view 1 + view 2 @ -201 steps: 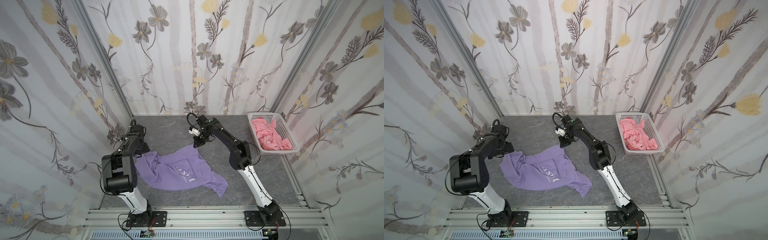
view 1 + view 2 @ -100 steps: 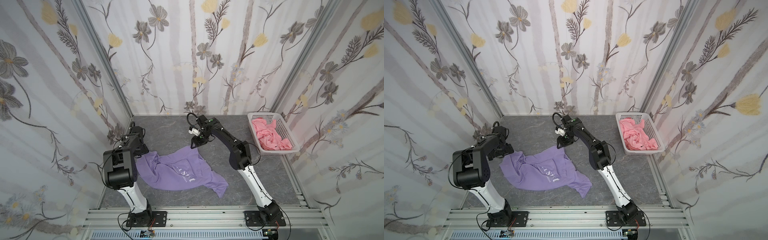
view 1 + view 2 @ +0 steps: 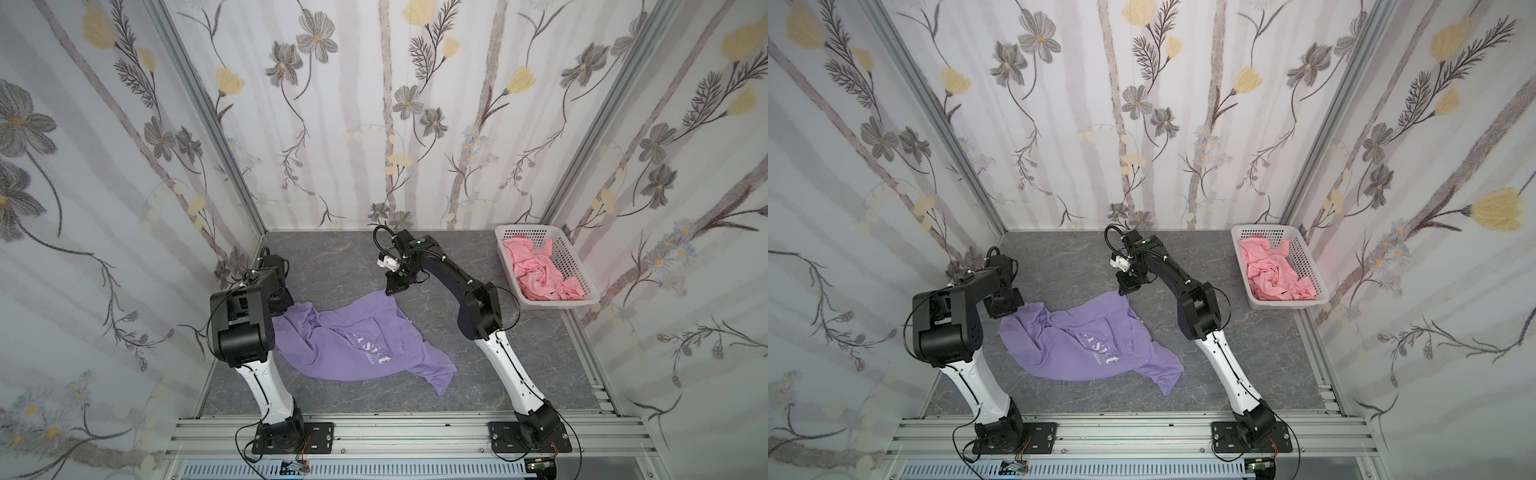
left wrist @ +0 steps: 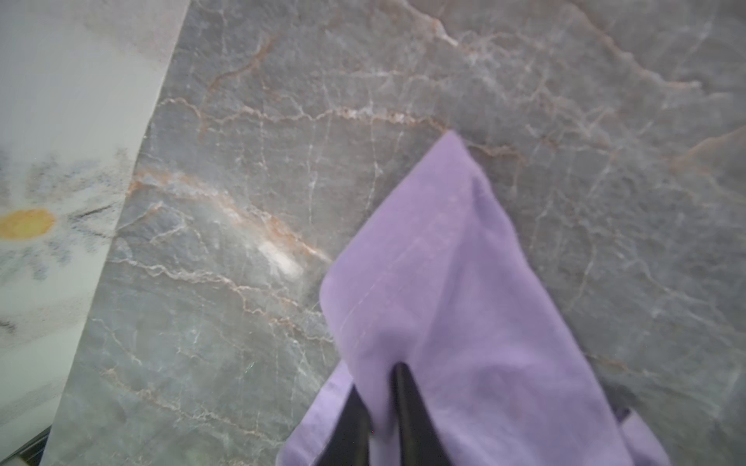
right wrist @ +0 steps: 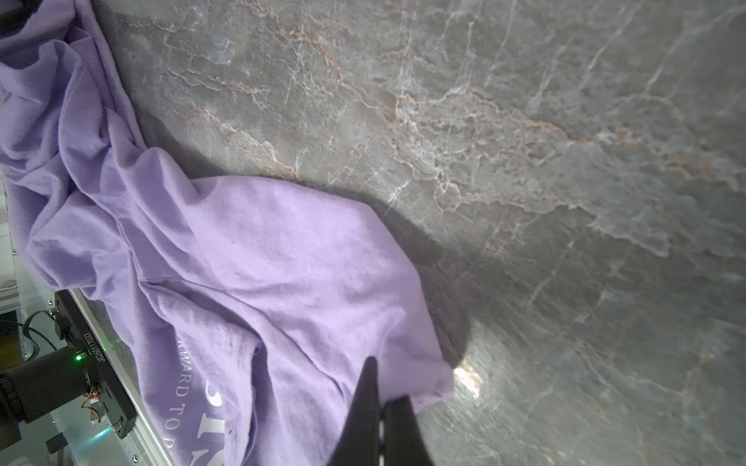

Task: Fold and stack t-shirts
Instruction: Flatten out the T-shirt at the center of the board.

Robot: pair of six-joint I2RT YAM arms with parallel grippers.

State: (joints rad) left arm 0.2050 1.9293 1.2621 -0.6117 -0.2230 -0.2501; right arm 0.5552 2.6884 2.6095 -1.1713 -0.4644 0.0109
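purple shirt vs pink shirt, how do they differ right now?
Place: the purple shirt lies loosely spread on the table. The pink shirt sits bunched in the basket.
Print: the purple shirt has white lettering, and the pink shirt shows none.
Grip: the left gripper and right gripper are each shut on an edge of the purple shirt. Nothing touches the pink shirt.
Shared: both are unfolded and wrinkled.

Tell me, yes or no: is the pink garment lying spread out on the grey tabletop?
No, the pink garment lies crumpled inside the white basket, as a top view shows.
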